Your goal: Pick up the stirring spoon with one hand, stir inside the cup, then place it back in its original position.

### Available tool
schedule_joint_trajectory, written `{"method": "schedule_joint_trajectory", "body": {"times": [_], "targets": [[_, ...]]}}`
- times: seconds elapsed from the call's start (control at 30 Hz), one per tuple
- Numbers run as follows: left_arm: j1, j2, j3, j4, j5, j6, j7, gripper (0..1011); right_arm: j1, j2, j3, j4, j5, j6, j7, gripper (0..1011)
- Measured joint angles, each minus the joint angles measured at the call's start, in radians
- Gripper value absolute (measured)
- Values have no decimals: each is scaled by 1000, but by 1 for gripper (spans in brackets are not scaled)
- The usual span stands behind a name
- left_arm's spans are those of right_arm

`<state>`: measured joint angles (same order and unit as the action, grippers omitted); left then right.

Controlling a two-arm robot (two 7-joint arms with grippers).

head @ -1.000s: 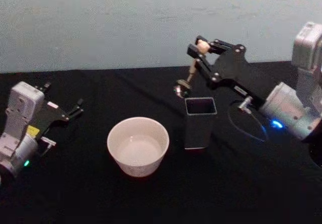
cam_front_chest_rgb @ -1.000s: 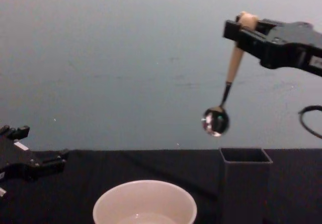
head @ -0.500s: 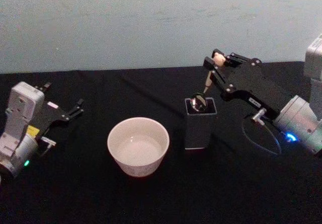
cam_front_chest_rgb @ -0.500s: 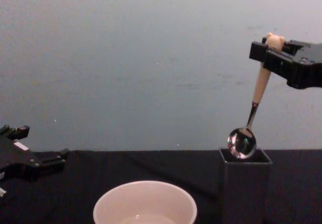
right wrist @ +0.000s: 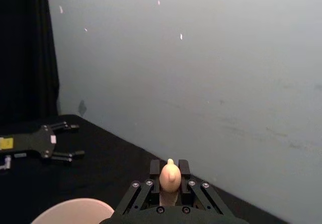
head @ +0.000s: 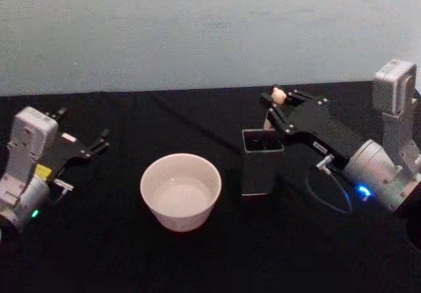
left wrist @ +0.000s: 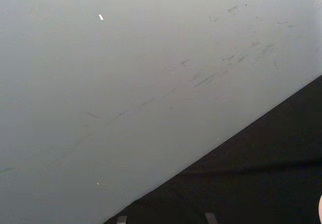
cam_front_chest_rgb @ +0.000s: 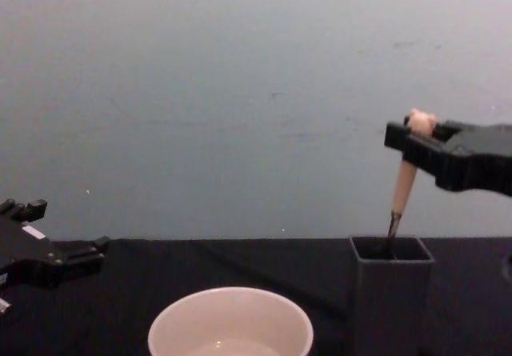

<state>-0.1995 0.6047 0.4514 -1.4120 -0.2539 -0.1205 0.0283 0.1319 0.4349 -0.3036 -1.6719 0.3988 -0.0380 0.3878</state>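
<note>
Right gripper (cam_front_chest_rgb: 416,136) above holder (cam_front_chest_rgb: 390,292), pinching spoon (cam_front_chest_rgb: 402,186) just under bear head. Spoon bowl already inside holder, handle leaning slightly toward gripper (near upright). Cup (head: 181,190) beside holder, toward left gripper (head: 99,141), parked, fingers spread. Release looks next.

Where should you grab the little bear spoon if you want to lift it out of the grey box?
Probably high on the cream handle, just under the bear head, coming level from the side. The stirring spoon stands nearly upright with its bowl down inside the holder, so the handle's top is the free part. The right gripper already pinches it there. The left gripper sits parked at the far left.
</note>
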Motion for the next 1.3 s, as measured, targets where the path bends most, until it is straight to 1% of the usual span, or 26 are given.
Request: {"method": "schedule_joint_trajectory", "body": {"times": [0.2,0.4,0.8,1.3], "targets": [[0,0,0,0,0,0,0,1001,8,-27,-5,42,-16,8,-20,212],[0,0,0,0,0,0,0,1001,12,-49,-6,82,-19,15,-23,212],[0,0,0,0,0,0,0,1001,12,-70,0,114,-9,22,-25,212],[0,0,0,0,0,0,0,1001,16,-88,0,151,-21,31,-36,212]]}}
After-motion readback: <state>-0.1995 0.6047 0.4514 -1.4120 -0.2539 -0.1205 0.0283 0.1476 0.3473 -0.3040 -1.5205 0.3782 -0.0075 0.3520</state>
